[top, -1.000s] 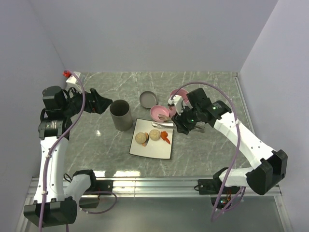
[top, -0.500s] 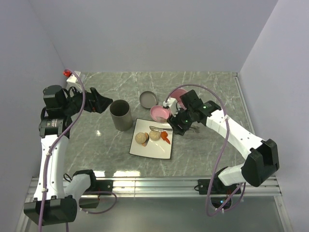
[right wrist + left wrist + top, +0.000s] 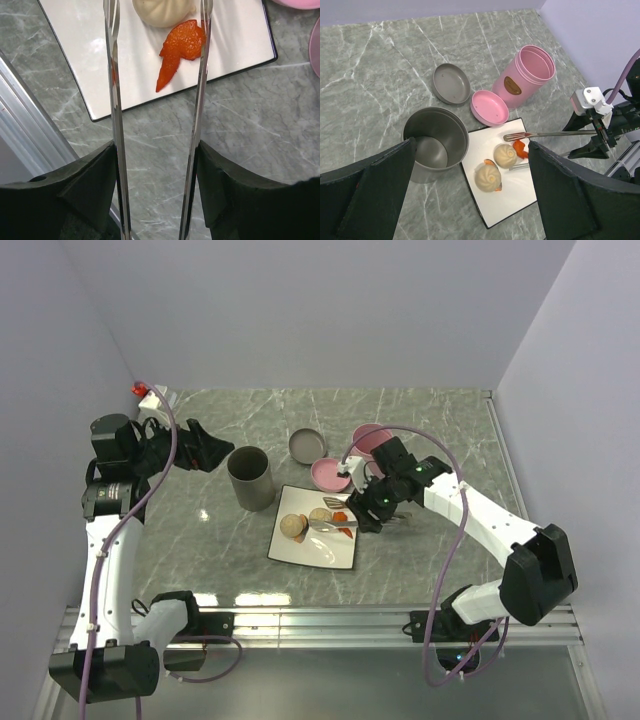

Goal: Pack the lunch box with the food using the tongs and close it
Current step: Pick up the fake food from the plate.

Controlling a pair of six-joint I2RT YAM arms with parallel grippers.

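Now the right gripper (image 3: 156, 195) clasps the silver tongs (image 3: 115, 100) between its two fingers. The tong arms stand apart over the white square plate (image 3: 95, 40), and the orange-red piece (image 3: 181, 46) shows between them. Two tan buns (image 3: 504, 154) lie beside it on the plate. The left gripper (image 3: 205, 447) hangs spread wide, holding nothing, left of the grey metal cup (image 3: 437, 137). The pink lunch box (image 3: 525, 75) stands open behind the plate, its pink lid (image 3: 489, 106) just beside.

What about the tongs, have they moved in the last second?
Yes: the tongs shifted away from the pink lid, further over the white plate.
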